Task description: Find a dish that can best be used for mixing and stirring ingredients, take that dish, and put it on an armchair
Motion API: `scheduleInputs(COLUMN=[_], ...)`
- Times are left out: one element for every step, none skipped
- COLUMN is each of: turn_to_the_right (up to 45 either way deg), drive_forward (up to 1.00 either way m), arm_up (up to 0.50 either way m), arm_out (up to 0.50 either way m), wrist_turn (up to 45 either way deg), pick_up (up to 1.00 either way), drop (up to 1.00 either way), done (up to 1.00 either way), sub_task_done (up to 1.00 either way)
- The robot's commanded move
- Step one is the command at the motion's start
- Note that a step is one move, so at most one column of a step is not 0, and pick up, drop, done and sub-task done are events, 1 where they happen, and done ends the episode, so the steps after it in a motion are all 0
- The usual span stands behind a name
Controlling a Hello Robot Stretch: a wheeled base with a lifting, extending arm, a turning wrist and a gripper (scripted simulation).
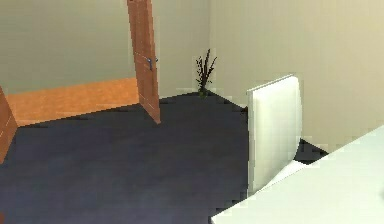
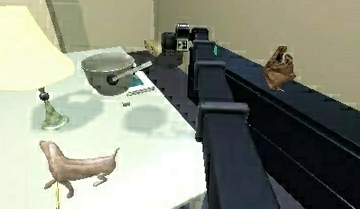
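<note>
In your forward view, a door (image 1: 143, 55) stands open at the middle, with a plant (image 1: 205, 71) in the corner to its right. A chair (image 1: 275, 130) stands at the right, just beside the table (image 1: 330, 190) in the lower right corner. In your arm side view, a lamp (image 2: 50, 113) stands on the table's left part. A bowl (image 2: 107, 66) sits behind it and an animal figurine (image 2: 81, 166) lies in front. Right of the table runs your own long black arm, with the gripper at its far end.
</note>
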Motion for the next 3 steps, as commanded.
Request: scheduleInputs(turn_to_the_right=[0.0,0.0,0.0], drive_forward=[0.00,0.00,0.00], arm_up=[0.00,0.00,0.00], arm_out=[0.00,0.00,-0.44], wrist_turn=[-45.0,-24.0,0.0], pick_up=[0.00,0.00,0.00], drop=[0.00,0.00,0.00], done=[0.00,0.00,0.00], sub_task_done=[0.00,0.00,0.00])
